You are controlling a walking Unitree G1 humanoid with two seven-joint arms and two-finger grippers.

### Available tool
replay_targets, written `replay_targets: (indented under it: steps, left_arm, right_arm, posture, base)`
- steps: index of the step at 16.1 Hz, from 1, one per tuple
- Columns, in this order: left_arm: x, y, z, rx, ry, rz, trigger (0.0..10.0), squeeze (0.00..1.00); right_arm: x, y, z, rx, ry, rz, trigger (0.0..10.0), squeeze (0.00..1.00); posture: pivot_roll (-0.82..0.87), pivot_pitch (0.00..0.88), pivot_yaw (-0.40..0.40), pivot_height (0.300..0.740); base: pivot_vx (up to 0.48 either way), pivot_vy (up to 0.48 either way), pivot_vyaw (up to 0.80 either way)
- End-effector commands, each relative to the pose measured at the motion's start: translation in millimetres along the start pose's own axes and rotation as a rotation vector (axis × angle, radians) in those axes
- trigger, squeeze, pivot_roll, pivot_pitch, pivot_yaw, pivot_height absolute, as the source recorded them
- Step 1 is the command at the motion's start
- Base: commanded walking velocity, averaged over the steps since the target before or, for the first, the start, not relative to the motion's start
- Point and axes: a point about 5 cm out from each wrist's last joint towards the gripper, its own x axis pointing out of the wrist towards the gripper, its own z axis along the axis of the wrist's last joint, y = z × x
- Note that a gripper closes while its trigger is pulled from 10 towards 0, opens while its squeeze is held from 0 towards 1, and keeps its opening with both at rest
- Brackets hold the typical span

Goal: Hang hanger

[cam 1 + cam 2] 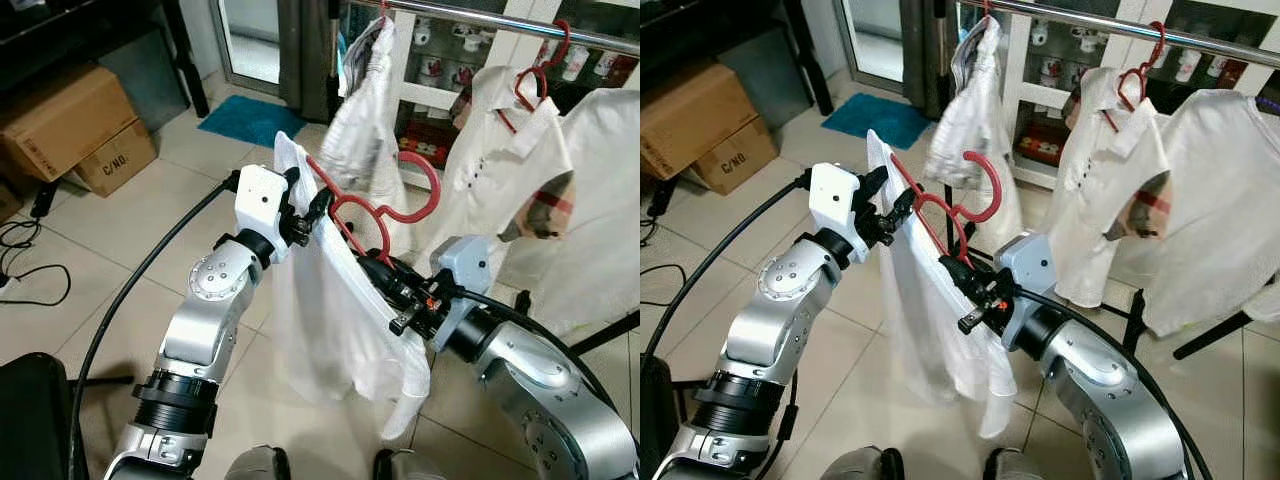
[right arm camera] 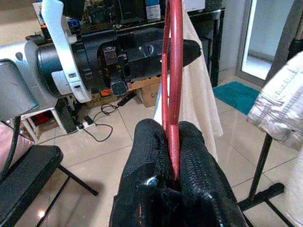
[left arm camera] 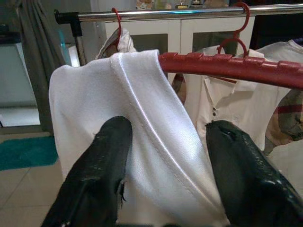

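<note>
A floor (image 1: 120, 225) of pale square tiles is seen across the lower and left parts of the frame. At the upper left, two cardboard boxes (image 1: 75, 125) are set on it, one stacked on the other, the lower marked "C/NO.". A teal mat (image 1: 250, 118) is laid on the tiles at upper centre, before a doorway. Black cables (image 1: 25, 260) are strewn at the left edge. A metal rail (image 1: 500, 22) is carried across the top right, and white garments on red hangers (image 1: 530, 85) are hung from it. The rack's black foot (image 1: 605, 332) is rested on the tiles at the right.
</note>
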Motion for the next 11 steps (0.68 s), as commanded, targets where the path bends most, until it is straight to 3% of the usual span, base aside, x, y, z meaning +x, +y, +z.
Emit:
replay_targets:
  steps: [1,11]
  left_arm:
    - [0.7,-0.5,-1.5,-0.012,0.004,-0.013,0.0,0.00]
    - [0.0,-1.1,-2.8,-0.027,0.005,-0.032,0.0,0.00]
  right_arm:
    - [-2.9,2.7,10.7,-0.015,-0.067,0.018,0.0,0.00]
    - [-2.1,4.3,10.3,-0.007,-0.073,0.019,0.0,0.00]
  posture:
    - [-0.09,0.089,0.047,0.740]
    - [-0.09,0.092,0.052,0.740]
  base:
    - [0.000,0.000,0.00]
    - [0.000,0.000,0.00]
